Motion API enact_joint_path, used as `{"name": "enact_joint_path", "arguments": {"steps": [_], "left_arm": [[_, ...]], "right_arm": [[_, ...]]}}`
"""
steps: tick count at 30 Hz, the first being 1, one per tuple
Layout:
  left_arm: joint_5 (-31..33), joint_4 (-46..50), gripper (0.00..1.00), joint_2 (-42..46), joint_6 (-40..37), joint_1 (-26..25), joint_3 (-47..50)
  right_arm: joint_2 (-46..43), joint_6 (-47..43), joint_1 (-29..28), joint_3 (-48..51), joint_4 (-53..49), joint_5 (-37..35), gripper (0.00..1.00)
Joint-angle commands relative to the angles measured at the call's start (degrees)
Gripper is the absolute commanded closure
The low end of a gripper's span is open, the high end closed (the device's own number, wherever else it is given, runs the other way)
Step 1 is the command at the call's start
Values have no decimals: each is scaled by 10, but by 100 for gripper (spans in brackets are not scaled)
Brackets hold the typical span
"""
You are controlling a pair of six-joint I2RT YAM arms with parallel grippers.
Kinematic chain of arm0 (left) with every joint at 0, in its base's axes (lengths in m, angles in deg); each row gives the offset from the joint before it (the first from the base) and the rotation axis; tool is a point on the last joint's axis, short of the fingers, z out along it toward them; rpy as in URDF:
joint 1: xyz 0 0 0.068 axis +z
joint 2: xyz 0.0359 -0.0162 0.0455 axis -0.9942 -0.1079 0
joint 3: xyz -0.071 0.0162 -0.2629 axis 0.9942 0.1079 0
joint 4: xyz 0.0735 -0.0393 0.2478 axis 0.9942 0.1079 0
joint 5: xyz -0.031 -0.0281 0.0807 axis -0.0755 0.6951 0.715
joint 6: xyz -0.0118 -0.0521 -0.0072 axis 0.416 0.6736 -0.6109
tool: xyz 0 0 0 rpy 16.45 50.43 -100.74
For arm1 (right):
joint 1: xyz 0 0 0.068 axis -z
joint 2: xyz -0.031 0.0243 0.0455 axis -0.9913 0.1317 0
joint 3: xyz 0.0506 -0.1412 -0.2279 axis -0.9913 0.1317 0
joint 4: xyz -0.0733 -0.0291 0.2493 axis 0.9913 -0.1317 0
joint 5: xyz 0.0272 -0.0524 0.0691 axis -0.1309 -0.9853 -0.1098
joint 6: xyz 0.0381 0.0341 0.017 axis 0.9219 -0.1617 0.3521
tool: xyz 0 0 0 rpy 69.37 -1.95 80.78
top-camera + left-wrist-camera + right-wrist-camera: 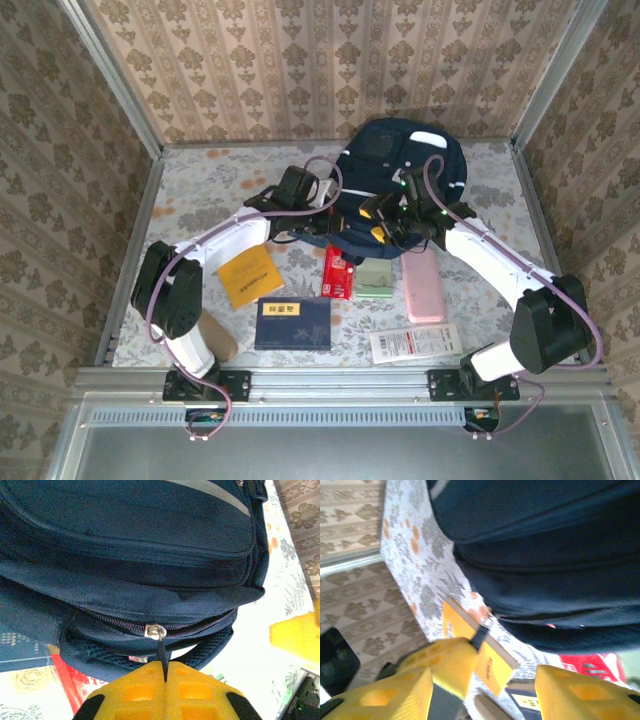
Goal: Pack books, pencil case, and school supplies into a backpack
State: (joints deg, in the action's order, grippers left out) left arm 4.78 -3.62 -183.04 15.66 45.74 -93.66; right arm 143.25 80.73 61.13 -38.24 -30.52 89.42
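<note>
Backpack (400, 165) navy, white patch (428, 139), black zipper pull (163, 655); yellow-orange book (250, 276); dark blue book (293, 323) with yellow label; red packet (338, 272); pale green packet (375, 280); pink case (423, 289); white packet (415, 343) with red print; tablecloth (200, 200) pale grey floral, orange blotches; walls (300, 70) beige damask; left gripper (165, 672) and right gripper (502, 665) yellow

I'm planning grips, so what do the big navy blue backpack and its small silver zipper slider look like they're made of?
The big navy blue backpack: woven fabric, likely nylon or polyester, matte; fine weave and soft folds show close up. The small silver zipper slider: probably metal, glossy, catching bright highlights. Its black pull tab looks matte, plastic or rubber, unclear which.
</note>
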Motion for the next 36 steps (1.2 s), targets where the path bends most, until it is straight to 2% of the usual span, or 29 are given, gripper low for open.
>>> {"name": "enact_joint_path", "arguments": {"steps": [1,4,8,9,13,16,18,21,23,25,27,30,36], "left_arm": [[-13,-25,100,40,16,-13,-28],[-8,-22,100,45,16,-22,-30],[-6,-20,100,44,13,-26,-24],[-6,-20,100,43,14,-26,-20],[3,-24,100,39,2,-27,-3],[10,-23,100,31,-9,-27,7],[10,-29,100,26,-11,-26,14],[11,-37,100,17,-10,-26,20],[9,-44,100,15,-7,-26,21],[7,-45,100,14,-7,-26,19],[6,-47,100,16,-6,-26,15],[3,-44,100,16,-6,-27,9],[-1,-51,100,12,1,-32,8]], "right_arm": [[17,86,1,29,80,0,42],[28,95,3,34,96,-14,42],[43,87,7,28,96,5,43],[45,52,11,17,88,13,43],[60,-197,23,-69,-56,-18,42],[63,-316,29,-95,-120,-60,41],[55,-350,29,-86,-140,-78,41],[47,-286,38,-61,-145,-72,42],[40,-164,49,-17,-119,-30,46],[24,-40,51,55,-15,27,51],[4,36,43,99,54,35,53],[-19,69,33,110,63,9,52],[-21,139,33,132,107,8,48]]}}
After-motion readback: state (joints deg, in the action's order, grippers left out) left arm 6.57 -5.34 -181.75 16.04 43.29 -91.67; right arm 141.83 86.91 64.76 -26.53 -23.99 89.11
